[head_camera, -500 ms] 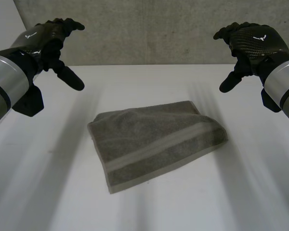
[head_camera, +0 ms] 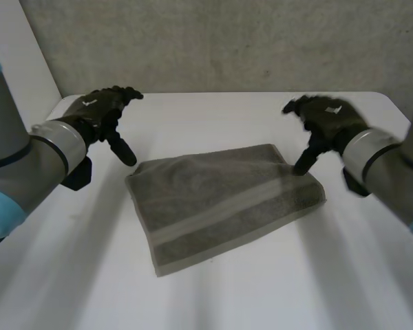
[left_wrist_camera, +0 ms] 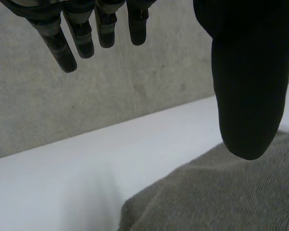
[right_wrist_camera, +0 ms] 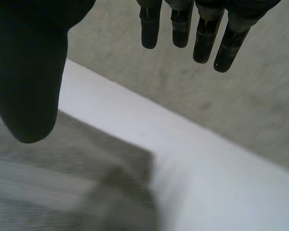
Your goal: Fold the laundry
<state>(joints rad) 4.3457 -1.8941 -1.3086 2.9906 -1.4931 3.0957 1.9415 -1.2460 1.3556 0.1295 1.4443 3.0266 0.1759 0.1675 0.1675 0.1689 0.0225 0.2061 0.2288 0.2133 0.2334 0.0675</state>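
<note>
- Lowered and drawn inward since half a second ago: the left hand (head_camera: 96,113), now at ten o'clock of the towel (head_camera: 206,180); the right hand (head_camera: 327,118), now at two o'clock of it.
- Unmoved meanwhile: towel in the middle of the table (head_camera: 62,275), already folded over, lying skewed, pale stripe (head_camera: 227,210) running from eight to two o'clock.
- Left hand: spread wide, fingers (left_wrist_camera: 82,41) straight and well apart from the thumb (left_wrist_camera: 248,96), holding nothing; thumb tip still well above the towel's far-left corner, seemingly not touching.
- Right hand: likewise spread, fingers (right_wrist_camera: 183,29) straight, nothing in its grasp; thumb (right_wrist_camera: 29,77) still well above the far-right corner, not touching.
- Judged from this: reach still under way, grasp of the two far corners next, probably to bring the far edge toward six o'clock for another fold.
- To watch: pinching only the top layer at either corner, with a risk of undoing the fold rather than adding one.
</note>
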